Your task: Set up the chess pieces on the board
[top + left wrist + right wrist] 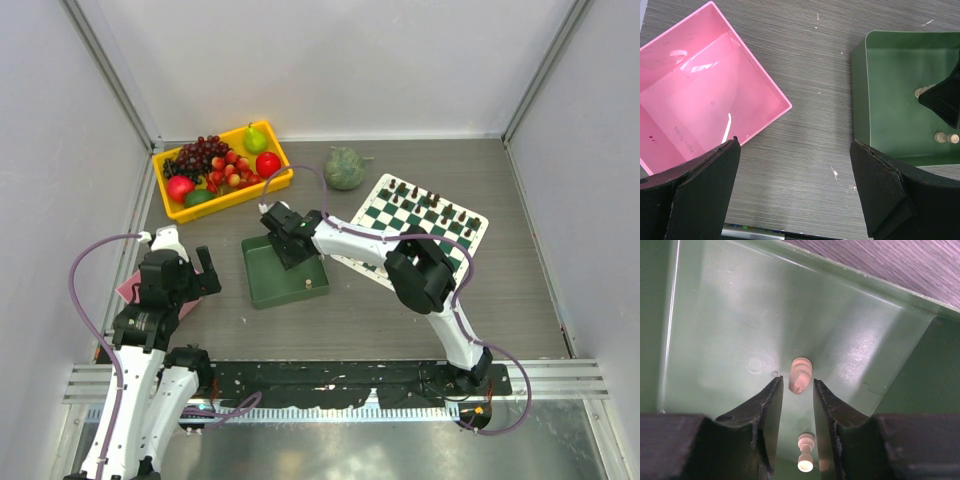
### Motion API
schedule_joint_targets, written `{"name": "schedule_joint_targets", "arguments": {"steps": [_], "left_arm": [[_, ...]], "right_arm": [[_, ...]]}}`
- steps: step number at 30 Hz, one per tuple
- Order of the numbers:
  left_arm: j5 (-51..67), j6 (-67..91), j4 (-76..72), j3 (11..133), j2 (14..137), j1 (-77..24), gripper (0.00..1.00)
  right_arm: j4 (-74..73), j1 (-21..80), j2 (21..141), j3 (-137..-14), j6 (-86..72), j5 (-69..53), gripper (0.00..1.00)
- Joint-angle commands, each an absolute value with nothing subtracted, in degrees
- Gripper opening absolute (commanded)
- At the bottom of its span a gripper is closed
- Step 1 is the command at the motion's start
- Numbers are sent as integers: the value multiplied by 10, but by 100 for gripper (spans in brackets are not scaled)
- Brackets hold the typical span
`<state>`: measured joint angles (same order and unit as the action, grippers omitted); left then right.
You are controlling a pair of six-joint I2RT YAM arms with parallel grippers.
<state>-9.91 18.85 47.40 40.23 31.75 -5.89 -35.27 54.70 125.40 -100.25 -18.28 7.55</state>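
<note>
Inside the green tray, I see my right fingers narrowed, flanking a cream chess piece lying flat; left fingers spread wide above the worktop; board beside the tray.

Two slim arms, left arm and right arm, smooth white shells between bulky black joint housings, a looping mauve cable trailing along each, matte black wedge-shaped fingers with rough, grainy edges

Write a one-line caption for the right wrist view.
Right gripper inside the green tray, fingertips bracketing a lying cream chess piece; a second piece lies nearer the wrist.
</note>
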Motion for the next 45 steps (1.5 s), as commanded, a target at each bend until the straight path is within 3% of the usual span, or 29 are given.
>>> {"name": "schedule_joint_targets", "arguments": {"steps": [1, 9, 15, 23, 32, 45], "left_arm": [[-104, 185, 461, 411, 314, -59, 99], [-104, 185, 461, 413, 316, -59, 99], [-104, 185, 461, 411, 316, -59, 99], [-104, 185, 461, 411, 316, -59, 99], [-104, 185, 461, 412, 316, -60, 99], [-103, 185, 461, 412, 317, -59, 99]], "right_arm": [[-355, 550, 1254, -1033, -184, 71, 38], [-362, 550, 1236, -1054, -179, 77, 53], [-368, 550, 1223, -1069, -178, 94, 57], [-387, 550, 1236, -1061, -228, 110, 54], [-388, 550, 1251, -1062, -264, 111, 42], [-394, 549, 1266, -1064, -272, 120, 39]]}}
